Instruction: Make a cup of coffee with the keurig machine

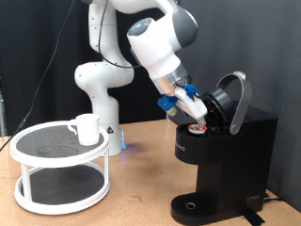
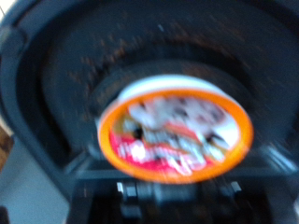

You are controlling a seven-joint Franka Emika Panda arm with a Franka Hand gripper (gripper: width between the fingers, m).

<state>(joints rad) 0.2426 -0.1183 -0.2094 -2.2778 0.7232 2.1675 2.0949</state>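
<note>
The arm angled down rightward, its gripper point(image 1: 195, 119) open above a pod point(image 2: 176, 128) at the keurig machine's point(image 1: 226, 165) open chamber, the cup point(image 1: 87, 128) far left.

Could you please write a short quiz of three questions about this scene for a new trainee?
1. True or false: the keurig machine has its lid raised.
2. Where does the cup stand?
A. on the machine's drip base
B. on the white two-tier rack
C. on the wooden table
3. Fill in: the gripper is at the machine's open top, where the wrist view shows a ____ with an orange rim.

Key: 1 true; 2 B; 3 pod.
</note>
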